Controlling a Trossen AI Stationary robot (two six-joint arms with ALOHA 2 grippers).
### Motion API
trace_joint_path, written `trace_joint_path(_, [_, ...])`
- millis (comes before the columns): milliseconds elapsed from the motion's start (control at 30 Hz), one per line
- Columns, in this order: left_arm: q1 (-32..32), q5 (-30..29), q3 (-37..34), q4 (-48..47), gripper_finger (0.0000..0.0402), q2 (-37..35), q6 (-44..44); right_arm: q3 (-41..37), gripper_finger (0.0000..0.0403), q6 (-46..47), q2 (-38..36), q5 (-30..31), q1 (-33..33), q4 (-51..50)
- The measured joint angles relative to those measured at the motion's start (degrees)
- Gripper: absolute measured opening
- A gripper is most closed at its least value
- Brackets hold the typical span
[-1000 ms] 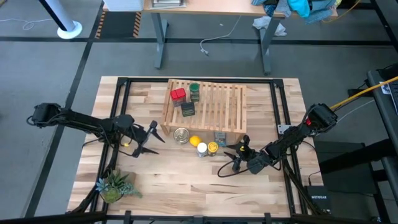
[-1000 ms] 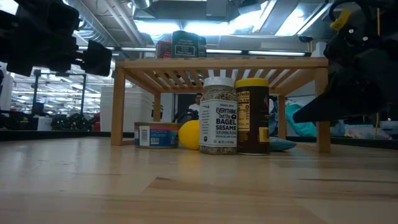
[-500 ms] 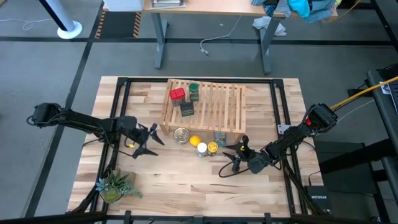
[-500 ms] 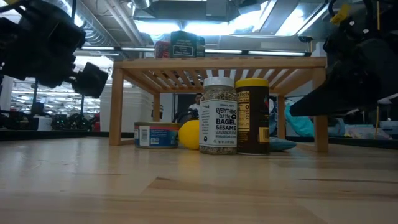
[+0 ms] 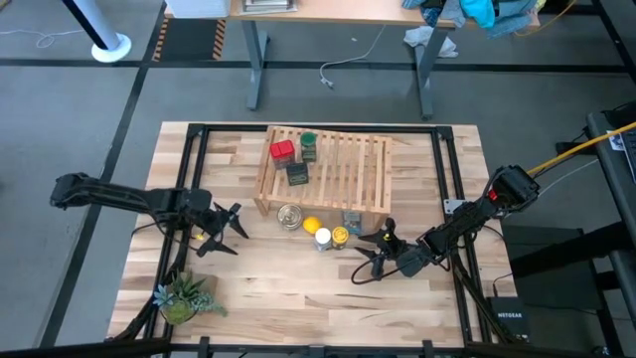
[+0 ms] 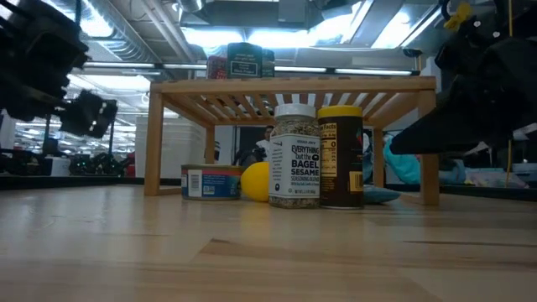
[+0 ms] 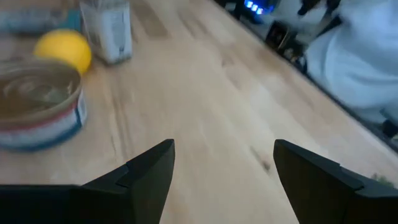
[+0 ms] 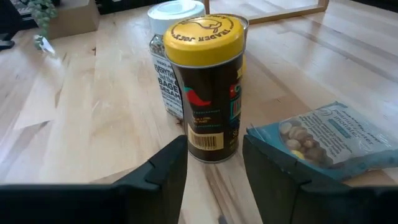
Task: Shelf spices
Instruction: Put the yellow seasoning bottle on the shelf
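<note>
yellow-lidded jar [image 8: 208, 87] upright, lid up

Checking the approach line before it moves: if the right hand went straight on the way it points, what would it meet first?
Most likely the yellow-lidded jar, standing straight ahead of the open right hand, with the white-lidded jar just behind it.
</note>
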Motion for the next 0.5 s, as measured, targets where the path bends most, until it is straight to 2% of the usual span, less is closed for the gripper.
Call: trace_joint_path(500, [-0.3,-0.1,0.0,0.2,0.0266,-18.0,-0.3,0.2,0.0160,0.0,0.0,0.0,0.0,1.5])
